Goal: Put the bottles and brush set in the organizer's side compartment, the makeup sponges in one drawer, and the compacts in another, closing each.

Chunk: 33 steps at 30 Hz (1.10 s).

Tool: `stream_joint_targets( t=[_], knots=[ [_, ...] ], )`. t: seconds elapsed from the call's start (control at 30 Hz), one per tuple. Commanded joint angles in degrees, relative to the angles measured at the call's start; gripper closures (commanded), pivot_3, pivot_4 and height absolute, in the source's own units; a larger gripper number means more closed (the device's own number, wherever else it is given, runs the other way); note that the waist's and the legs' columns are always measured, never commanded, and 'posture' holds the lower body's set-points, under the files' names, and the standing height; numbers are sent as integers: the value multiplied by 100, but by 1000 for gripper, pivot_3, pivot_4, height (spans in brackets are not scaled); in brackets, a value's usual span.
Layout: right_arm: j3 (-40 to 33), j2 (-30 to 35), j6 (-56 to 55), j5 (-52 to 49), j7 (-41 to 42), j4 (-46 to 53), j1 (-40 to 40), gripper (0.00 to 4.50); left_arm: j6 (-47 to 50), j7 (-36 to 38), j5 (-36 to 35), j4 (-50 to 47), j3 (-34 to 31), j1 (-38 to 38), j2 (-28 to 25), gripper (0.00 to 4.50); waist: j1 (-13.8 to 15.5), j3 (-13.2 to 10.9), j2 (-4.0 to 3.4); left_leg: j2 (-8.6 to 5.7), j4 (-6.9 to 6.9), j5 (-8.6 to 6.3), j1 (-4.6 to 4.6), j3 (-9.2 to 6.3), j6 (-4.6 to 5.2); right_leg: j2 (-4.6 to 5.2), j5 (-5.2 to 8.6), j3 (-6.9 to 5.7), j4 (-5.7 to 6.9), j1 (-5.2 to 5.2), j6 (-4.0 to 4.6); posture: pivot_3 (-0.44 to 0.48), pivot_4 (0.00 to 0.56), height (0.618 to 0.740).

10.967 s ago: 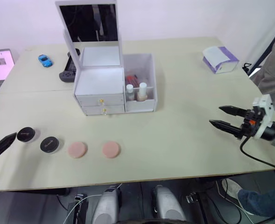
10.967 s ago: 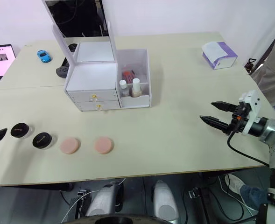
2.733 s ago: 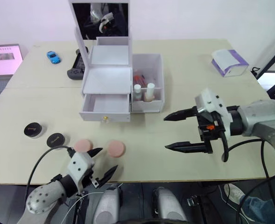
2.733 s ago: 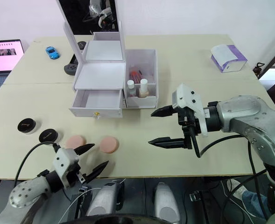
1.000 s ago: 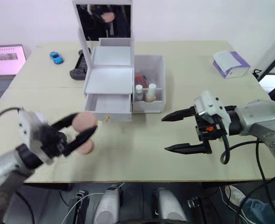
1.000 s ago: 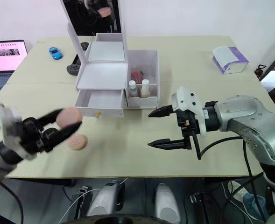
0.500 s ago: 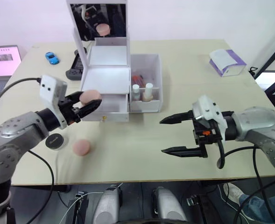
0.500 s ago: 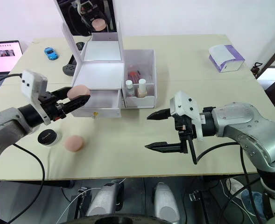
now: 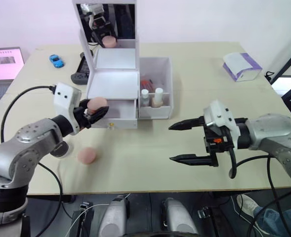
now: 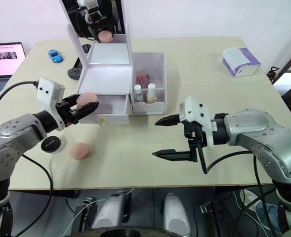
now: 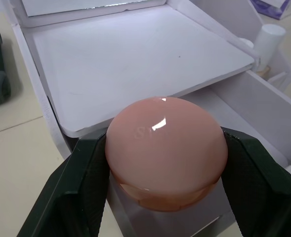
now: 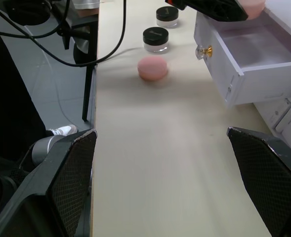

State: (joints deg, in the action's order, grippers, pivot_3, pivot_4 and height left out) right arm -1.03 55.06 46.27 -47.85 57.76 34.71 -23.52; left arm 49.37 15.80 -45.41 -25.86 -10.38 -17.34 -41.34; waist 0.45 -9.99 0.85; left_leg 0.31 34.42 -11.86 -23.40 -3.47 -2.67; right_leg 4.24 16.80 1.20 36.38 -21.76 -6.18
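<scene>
My left gripper (image 9: 97,105) is shut on a pink makeup sponge (image 11: 166,150), held just above the left front corner of the open top drawer (image 9: 119,111) of the white organizer (image 9: 113,83). A second pink sponge (image 9: 87,155) lies on the table in front of it. Two black compacts (image 12: 156,37) (image 12: 166,15) sit to its left; my left arm hides part of them in the head views. Two bottles (image 9: 151,97) and the red brush set (image 9: 147,85) stand in the side compartment (image 9: 166,74). My right gripper (image 9: 170,143) hovers open, right of the organizer.
The organizer's mirror lid (image 9: 105,22) stands upright at the back. A black game controller (image 9: 79,76) and a blue toy car (image 9: 56,60) lie behind the organizer on the left, next to a laptop (image 9: 1,61). A purple tissue box (image 9: 241,66) sits far right.
My left gripper has carried the sponge up from the table's front to the open drawer and now holds it there, nearly still. The right gripper has moved left and up.
</scene>
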Motion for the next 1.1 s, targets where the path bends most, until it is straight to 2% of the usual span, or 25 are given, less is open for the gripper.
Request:
stream_joint_targets(
  t=[0.03,0.13,0.23,0.27,0.5,0.73,0.87,1.03,1.1],
  knots=[
    [-222,7,-27,-145,-22,183,-49,0,-30,-10,147,-101,-21,-70,126,1829,12,0,0,0,1,0,0,0,0,0,0,0,0,1,0,0,150,740],
    [-261,51,-12,-189,-32,191,-39,0,46,-52,76,-135,-79,-108,329,1829,25,1,-1,0,5,0,0,0,0,0,0,0,0,3,0,0,150,740],
    [-283,72,-15,-196,-34,195,-28,0,87,-9,99,-161,-134,-147,338,293,22,1,0,0,13,0,0,-1,0,0,0,-1,0,7,0,0,150,740],
    [-288,71,-13,-198,-33,193,-28,0,103,-2,106,-145,-157,-173,327,42,19,1,0,0,14,0,0,-2,0,0,0,-1,1,7,0,0,150,740],
    [-295,65,-19,-184,22,156,-28,0,273,191,-151,-269,-453,-281,232,42,14,1,0,1,18,0,-1,-2,0,-2,0,-1,3,7,0,0,150,740],
    [-249,38,-4,-189,49,104,-62,0,322,724,-1162,-544,-1406,6,-19,42,1,0,0,4,23,0,-3,-2,0,-2,0,-1,3,7,0,0,150,740],
    [-190,-86,-165,144,-134,-219,-357,0,-421,1947,-353,-58,-2586,1399,-804,42,-152,1,-1,10,20,-1,-1,5,1,-9,0,5,5,1,4,0,150,740],
    [-140,-365,-382,645,-476,-842,-787,0,-1293,2916,493,987,-3143,2545,-1189,42,-103,1,-3,29,10,-1,-1,15,1,-25,5,12,3,-14,42,0,150,740],
    [-585,-321,-1247,1033,-66,-1604,-96,0,-1669,3231,785,1491,-3370,2829,-1263,42,-70,7,11,29,9,-1,-5,14,1,-23,11,11,-3,-16,54,0,150,740]
  ],
)
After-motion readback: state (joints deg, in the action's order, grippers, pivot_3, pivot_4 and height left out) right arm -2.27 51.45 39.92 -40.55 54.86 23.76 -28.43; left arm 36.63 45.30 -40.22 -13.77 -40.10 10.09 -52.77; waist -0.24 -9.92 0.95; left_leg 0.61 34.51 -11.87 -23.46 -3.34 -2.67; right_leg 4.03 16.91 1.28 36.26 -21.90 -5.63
